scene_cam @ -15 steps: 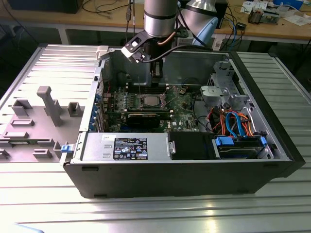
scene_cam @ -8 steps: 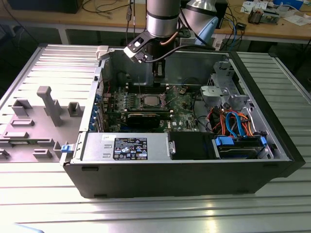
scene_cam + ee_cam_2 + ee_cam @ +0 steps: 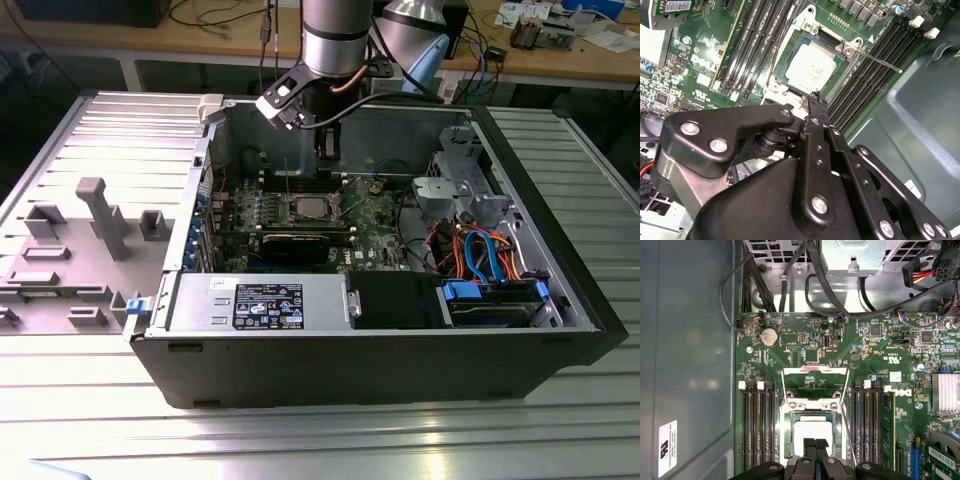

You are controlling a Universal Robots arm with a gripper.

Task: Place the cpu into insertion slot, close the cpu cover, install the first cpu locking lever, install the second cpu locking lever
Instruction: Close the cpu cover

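one cpu (image 3: pixel 812 67) sits in the insertion slot (image 3: pixel 806 23)

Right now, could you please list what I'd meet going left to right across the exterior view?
Grey moulded fixtures → the cpu → black drive bay cover → blue drive caddy.

light: bright, even, from overhead | exterior view: white glare streaks on ribbed desk (image 3: pixel 430 445), case (image 3: pixel 350 370) interior shaded | second wrist view: cpu (image 3: pixel 812 70) top washed pale, pincer (image 3: pixel 815 97) dark with glinting screws (image 3: pixel 690 128) | first wrist view: soft sheen on grey panel (image 3: pixel 690 365)
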